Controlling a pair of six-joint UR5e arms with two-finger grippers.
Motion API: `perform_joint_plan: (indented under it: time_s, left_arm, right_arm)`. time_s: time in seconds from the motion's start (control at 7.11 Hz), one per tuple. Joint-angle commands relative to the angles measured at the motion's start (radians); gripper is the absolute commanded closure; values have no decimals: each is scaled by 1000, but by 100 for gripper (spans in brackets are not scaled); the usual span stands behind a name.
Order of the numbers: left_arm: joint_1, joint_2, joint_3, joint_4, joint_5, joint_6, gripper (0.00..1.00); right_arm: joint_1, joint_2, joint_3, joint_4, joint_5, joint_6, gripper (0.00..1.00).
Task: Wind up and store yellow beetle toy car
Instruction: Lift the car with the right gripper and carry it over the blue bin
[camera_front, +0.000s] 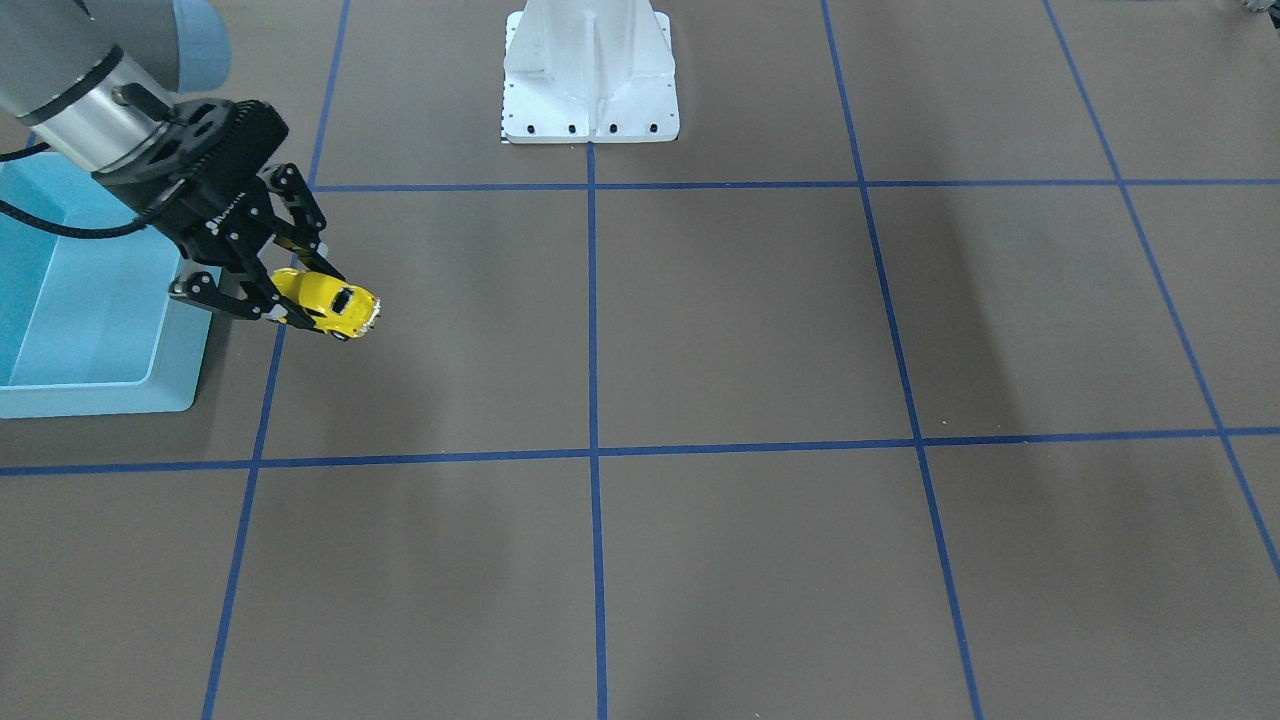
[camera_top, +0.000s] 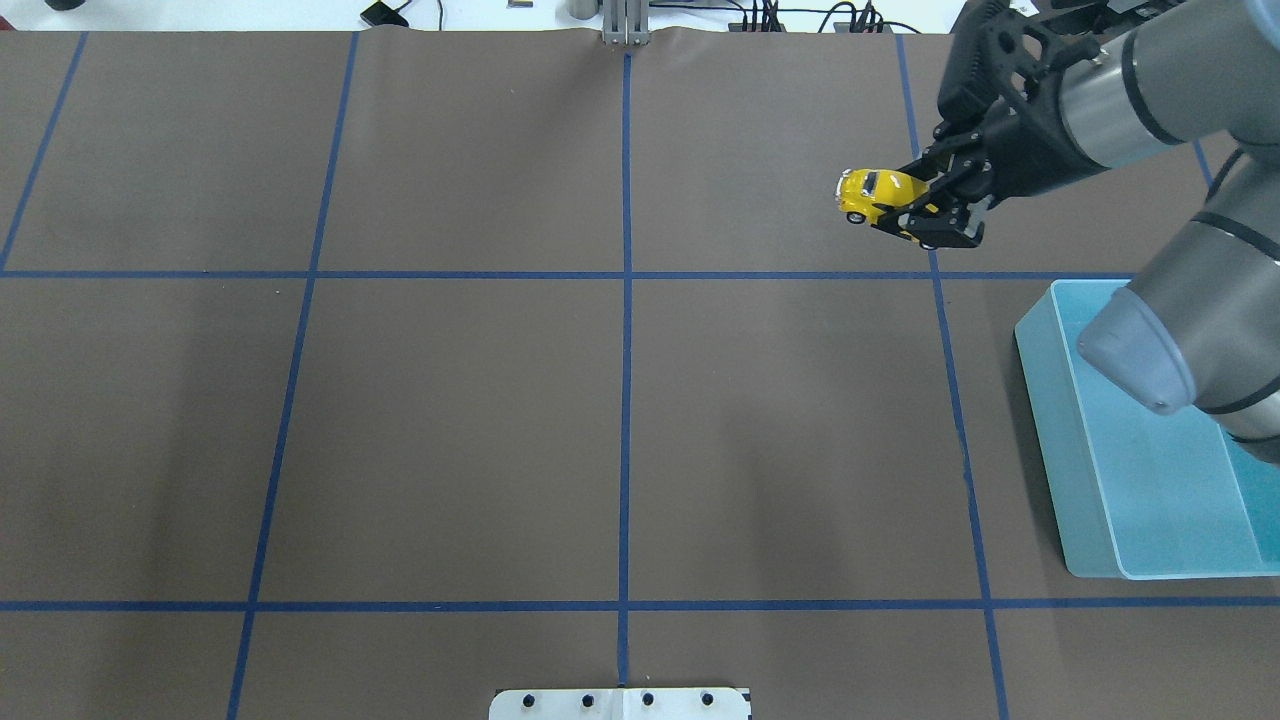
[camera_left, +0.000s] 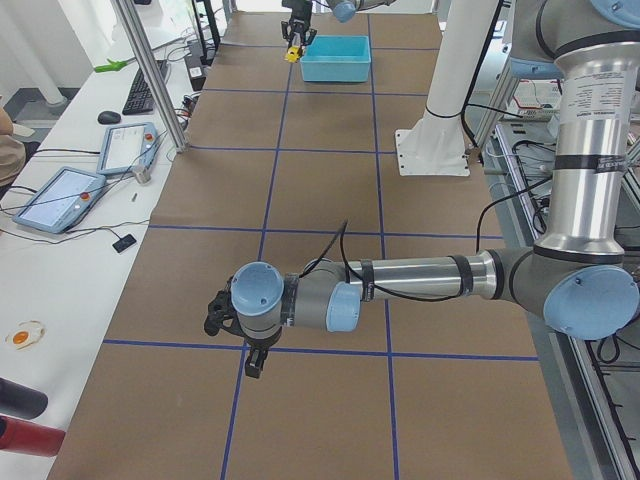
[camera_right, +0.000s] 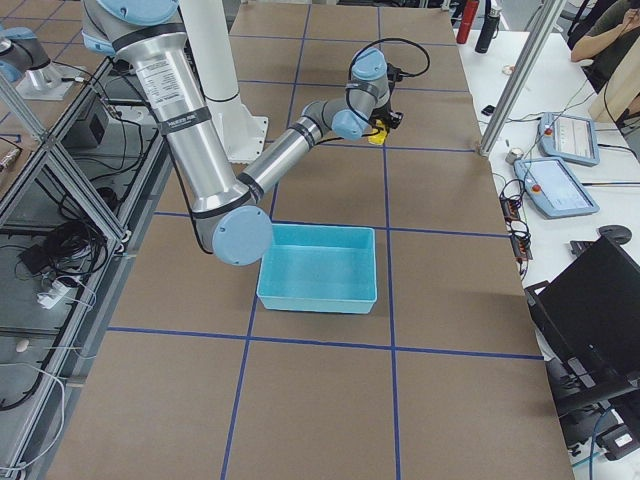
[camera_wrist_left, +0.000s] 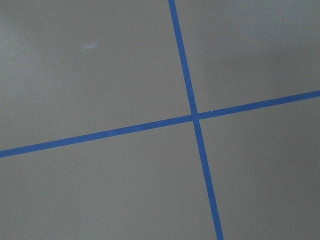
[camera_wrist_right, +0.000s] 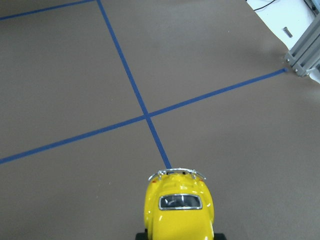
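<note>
Nearest the right wrist camera, the yellow beetle toy car (camera_wrist_right: 180, 210) is pointing nose-outward. The right gripper (camera_top: 918, 207) is pinching its rear flanks, jaws drawn in to the car's width. The wheels are hanging well clear of the brown table cover (camera_wrist_right: 75, 75). Beyond the bumper a cross of blue tape (camera_wrist_right: 147, 116) is lying, and further off an aluminium post (camera_wrist_right: 305, 57) is standing at the table edge. The blue bin (camera_top: 1045, 420) is sitting just beside the gripper, not under it. Far down the table the left gripper (camera_left: 252, 352) is hovering low — its opening cannot be judged.

The grip is taking only the back half, so the car is liable to pivot or slip if pressed down unevenly for the pull-back. A tilted set-down would be skidding the wheels rather than winding them. Released here, it would be missing the bin — or rolling toward the table edge.

White lettering is showing on the gripper body, too small to read.
</note>
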Motion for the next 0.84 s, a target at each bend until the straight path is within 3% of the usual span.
perform_joint_plan:
  time_s: [0.0, 0.7]
  left_arm:
    - [0, -2, 1, 0, 0, 0, 1]
    - [0, -2, 1, -1, 0, 0, 1]
  right_arm:
    - [59, -193, 71, 5, 106, -177, 100]
    - [136, -527, 83, 80, 226, -510, 100]
